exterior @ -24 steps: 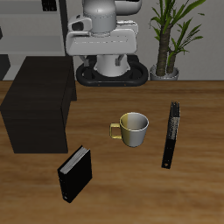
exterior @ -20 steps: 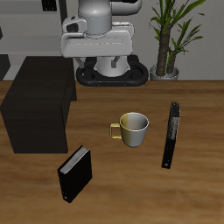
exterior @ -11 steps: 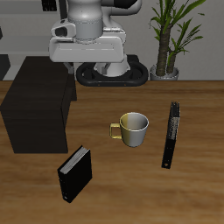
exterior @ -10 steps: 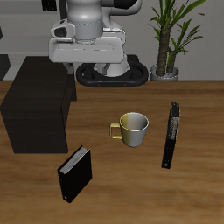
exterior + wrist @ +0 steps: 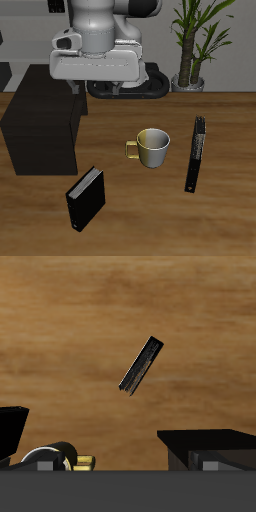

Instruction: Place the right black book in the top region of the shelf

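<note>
One right black book (image 5: 85, 198) stands near the table's front, well apart from the gripper (image 5: 98, 90) (spread wide, empty).

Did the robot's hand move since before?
Yes. The gripper has come forward from the base toward the table's front edge and over toward the shelf; the mug hasn't budged.

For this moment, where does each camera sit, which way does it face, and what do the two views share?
Exterior view: in front of and above the table, facing the robot's base; shows the arm over the shelf, mug and right black book.
Wrist view: on the gripper, looking down at the table; dark gripper parts edge the frame.
Shared: the thin black book and the mug.
</note>
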You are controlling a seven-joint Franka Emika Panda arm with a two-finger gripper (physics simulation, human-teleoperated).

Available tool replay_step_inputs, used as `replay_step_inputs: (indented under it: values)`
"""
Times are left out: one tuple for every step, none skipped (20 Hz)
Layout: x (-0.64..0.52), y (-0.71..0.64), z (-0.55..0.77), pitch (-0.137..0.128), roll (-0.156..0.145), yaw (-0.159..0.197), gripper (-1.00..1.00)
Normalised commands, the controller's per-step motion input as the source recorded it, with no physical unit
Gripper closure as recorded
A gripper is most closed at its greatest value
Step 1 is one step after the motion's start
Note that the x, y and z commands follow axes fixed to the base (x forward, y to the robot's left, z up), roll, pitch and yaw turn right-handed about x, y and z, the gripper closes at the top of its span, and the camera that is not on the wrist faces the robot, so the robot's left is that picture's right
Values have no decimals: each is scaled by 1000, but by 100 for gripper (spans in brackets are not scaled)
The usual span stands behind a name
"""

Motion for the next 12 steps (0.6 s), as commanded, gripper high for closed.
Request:
replay_step_inputs:
  values:
    - [376,25,14,-11,-10,-50,-100]
    - [404,59,40,-57,-41,0,-100]
    - [302,-9,18,-16,-26,-67,-100]
    - [421,157,26,-3,27,-42,-100]
    - [206,12,47,-51,-22,-2,-100]
    - [309,76,-19,-4,-12,-36,-100]
    - [289,68,59,-39,10,-21,-100]
    - [255,26,22,-32,-12,-61,-100]
    - [246,105,58,-24,42,-57,-100]
    - [216,52,7,-46,0,-62,-100]
    - [157,14,-28,-48,15,-36,-100]
    - [175,7,-107,-40,-4,-34,-100]
